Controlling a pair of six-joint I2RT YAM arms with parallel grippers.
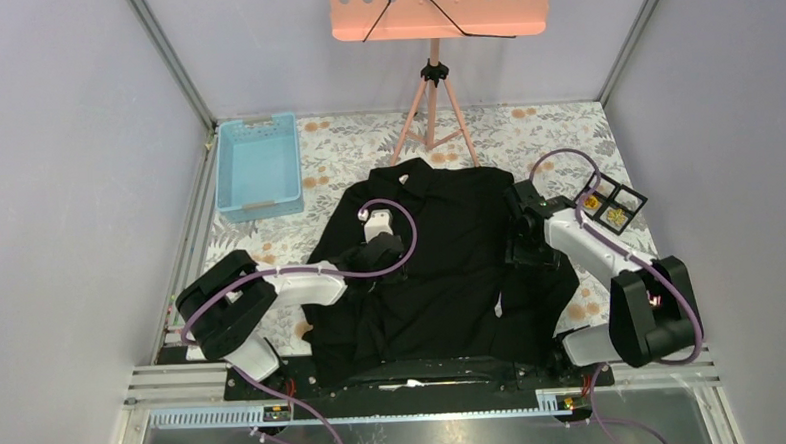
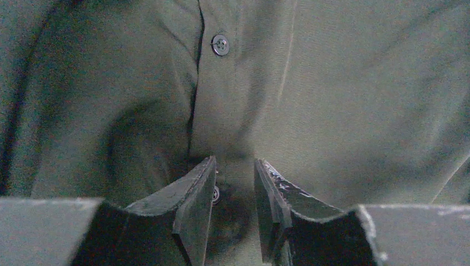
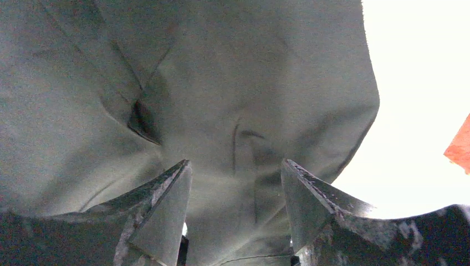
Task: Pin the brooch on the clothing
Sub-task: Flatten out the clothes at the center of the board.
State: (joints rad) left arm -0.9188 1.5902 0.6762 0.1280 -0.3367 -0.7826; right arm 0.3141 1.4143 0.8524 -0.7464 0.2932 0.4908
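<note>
Left gripper (image 2: 234,162) narrowly parted over placket of black soft collared shirt (image 2: 360,83); right gripper (image 3: 235,163) spread wide, shirt fabric just ahead.

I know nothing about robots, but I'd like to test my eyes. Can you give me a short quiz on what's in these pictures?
1. True or false: the blue basket lies apart from the shirt, to its rear left.
2. The small gold items lie in: A) the basket; B) a black compartment tray right of the shirt; C) the shirt's collar.
3. Fill in: in the left wrist view, the small round thing on the shirt front beyond the left gripper is a ___.

Key: 1 true; 2 B; 3 button.
</note>
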